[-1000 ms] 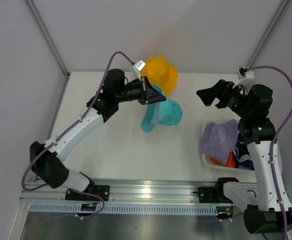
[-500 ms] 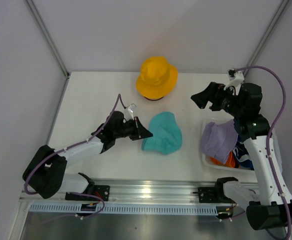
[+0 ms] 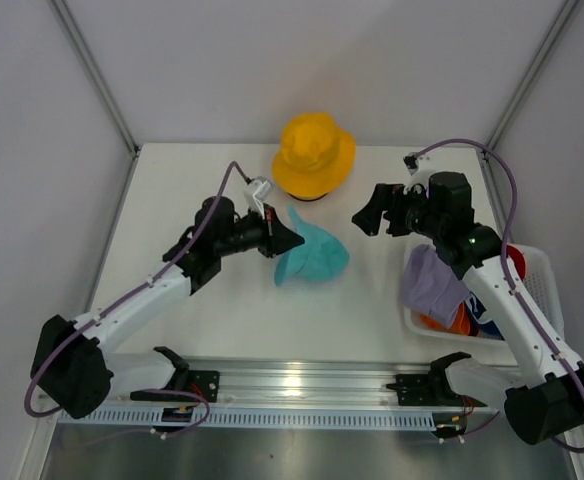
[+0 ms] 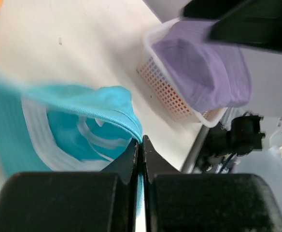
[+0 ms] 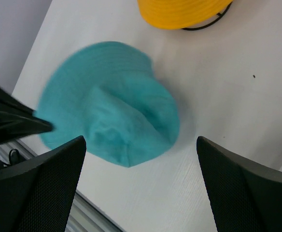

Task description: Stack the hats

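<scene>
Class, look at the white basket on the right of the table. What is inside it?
A lavender hat lies on top in the basket, spilling over its rim. Beneath it show orange cloth and red cloth; how many hats lie under there is covered.

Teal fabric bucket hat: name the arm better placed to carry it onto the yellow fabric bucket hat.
Left. The left end effector is shut on the teal fabric bucket hat at its brim, close to the yellow fabric bucket hat. The right end effector hangs open nearby, holding nothing.
</scene>
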Robot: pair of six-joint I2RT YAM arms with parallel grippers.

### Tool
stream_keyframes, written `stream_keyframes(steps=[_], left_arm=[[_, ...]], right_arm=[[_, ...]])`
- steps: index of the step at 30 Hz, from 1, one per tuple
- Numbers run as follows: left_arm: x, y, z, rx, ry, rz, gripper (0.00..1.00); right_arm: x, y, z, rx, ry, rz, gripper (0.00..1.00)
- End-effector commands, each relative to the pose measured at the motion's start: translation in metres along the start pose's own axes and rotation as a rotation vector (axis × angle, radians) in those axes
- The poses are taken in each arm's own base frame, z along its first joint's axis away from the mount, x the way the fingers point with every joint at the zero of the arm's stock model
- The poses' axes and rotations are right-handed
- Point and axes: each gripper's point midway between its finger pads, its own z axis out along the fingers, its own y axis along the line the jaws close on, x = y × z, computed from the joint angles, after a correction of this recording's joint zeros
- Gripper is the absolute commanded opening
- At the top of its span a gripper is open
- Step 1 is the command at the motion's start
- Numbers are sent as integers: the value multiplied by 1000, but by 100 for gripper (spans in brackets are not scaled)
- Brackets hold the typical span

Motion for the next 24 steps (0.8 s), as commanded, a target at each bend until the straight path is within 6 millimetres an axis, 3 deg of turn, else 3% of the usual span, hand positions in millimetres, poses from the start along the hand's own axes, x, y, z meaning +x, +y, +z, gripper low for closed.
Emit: stream_keyframes(steps=[1,3,6,11,13,17,21,24], left_arm=[[-78,-66,-32,154,-103,456,1],[-64,-68,-34,198,-1,522,1],[-78,-87,-31,275,60,552,1],[-126,-88,-19,167,-82,459,1],[-139,-84,-19,108,-129,417,1],[-146,-81,-24,55,-162,365,1],[-148,-97,-26,126,-179,304,1],[-156,-115,-25,220,-219,291,1]], right_arm=[[-19,-6,-7,9,-125,-56,100],[-19,-12,-6,19,-144,-29,99],[-20,-20,3,21,-142,29,100],[-17,-12,16,-19,-135,129,100],[-21,-21,17,39,-159,163,99],[-38,-42,7,127,-212,186,100],[-58,-37,1,68,-262,248,99],[-58,-34,5,39,-283,338,100]])
